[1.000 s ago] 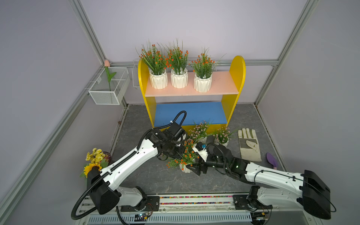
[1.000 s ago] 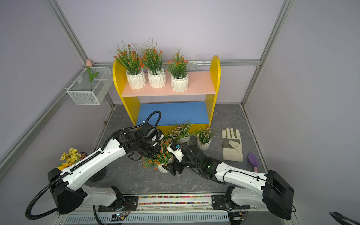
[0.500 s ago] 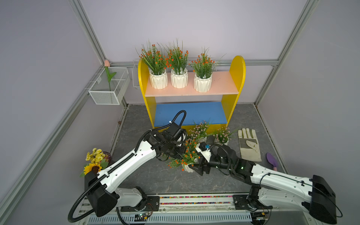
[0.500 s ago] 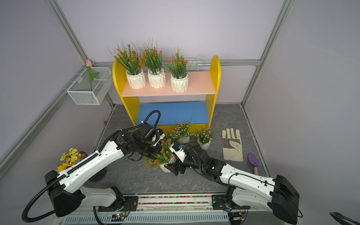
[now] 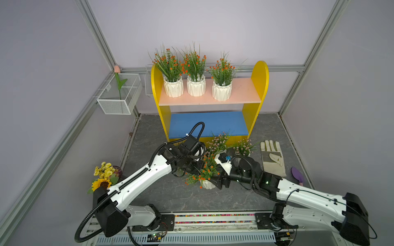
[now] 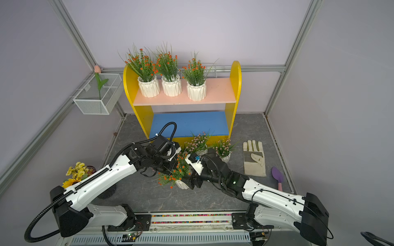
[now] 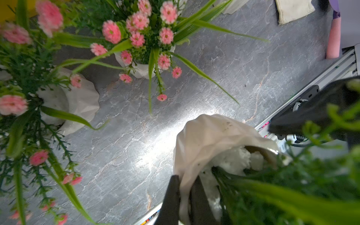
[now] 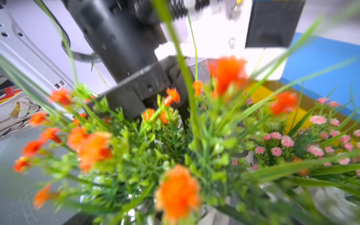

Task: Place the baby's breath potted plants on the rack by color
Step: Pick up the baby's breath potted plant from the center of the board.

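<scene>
The yellow rack (image 5: pixel 259 85) holds three orange-flowered baby's breath potted plants (image 5: pixel 196 86) on its pink upper board. Its blue lower board (image 5: pixel 209 124) is bare. Several pink-flowered plants (image 5: pixel 220 142) (image 5: pixel 243 147) stand on the floor before it. A fourth orange plant, its white pot (image 5: pixel 206 184) tilted, sits between my arms. My left gripper (image 7: pixel 186 178) is shut, pinching that pot's rim (image 7: pixel 214 136). At the pot's other side, my right gripper (image 5: pixel 218 182) stands wide. Its fingertips are hidden by foliage in the right wrist view.
A work glove (image 5: pixel 273 157) and a purple trowel (image 5: pixel 297 175) lie at the right. On the left wall hangs a wire basket (image 5: pixel 119 95) holding a tulip. A sunflower bouquet (image 5: pixel 104 176) stands at the front left. The arm rail (image 5: pixel 213 218) runs along the front.
Both arms have shifted slightly, with the orange-flowered pot still between them. The left gripper stays shut on the rim and the right stays wide.
</scene>
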Controlling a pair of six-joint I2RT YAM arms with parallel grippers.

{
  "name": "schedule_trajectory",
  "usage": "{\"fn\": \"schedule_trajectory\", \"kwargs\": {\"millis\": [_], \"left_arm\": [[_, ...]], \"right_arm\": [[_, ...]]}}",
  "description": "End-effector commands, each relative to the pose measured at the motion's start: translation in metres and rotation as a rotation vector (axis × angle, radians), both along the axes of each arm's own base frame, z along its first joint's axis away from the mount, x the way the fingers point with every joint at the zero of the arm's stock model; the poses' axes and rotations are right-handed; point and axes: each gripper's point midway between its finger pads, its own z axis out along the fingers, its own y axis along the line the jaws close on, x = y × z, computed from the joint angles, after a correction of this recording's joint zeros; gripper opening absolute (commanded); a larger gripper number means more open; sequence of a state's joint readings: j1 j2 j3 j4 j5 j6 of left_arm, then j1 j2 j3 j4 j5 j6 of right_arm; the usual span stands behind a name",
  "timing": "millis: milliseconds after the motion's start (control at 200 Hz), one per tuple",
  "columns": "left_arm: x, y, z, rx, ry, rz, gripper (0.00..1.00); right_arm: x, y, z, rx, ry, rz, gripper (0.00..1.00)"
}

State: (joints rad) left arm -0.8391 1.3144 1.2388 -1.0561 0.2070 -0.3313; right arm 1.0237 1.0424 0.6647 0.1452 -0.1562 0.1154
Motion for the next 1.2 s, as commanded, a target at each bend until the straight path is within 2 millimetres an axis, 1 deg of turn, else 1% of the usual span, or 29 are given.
{"fn": "schedule_trajectory", "kwargs": {"millis": [0,160,425,675,945,1195], "left_arm": [[0.001,-0.007,0.015,-0.061,-0.038,-0.011,0.0],[0.002,-0.006,0.015,-0.054,-0.04,-0.011,0.0],[0.002,-0.005,0.017,-0.044,-0.045,-0.009,0.0],[0.004,-0.006,0.02,-0.045,-0.051,-0.014,0.0],[0.005,-0.006,0.021,-0.043,-0.05,-0.017,0.0],[0.004,-0.007,0.021,-0.048,-0.049,-0.015,0.0]], "right_arm": [[-0.003,0.001,0.017,0.021,-0.048,0.021,0.88],[-0.006,0.003,0.006,-0.021,-0.019,0.04,0.88],[-0.009,-0.005,-0.014,-0.07,0.015,0.038,0.88],[-0.014,-0.002,-0.018,-0.075,0.026,0.07,0.88],[-0.011,0.008,-0.028,-0.096,0.042,0.085,0.88],[-0.014,0.014,-0.022,-0.068,0.04,0.116,0.88]]}}
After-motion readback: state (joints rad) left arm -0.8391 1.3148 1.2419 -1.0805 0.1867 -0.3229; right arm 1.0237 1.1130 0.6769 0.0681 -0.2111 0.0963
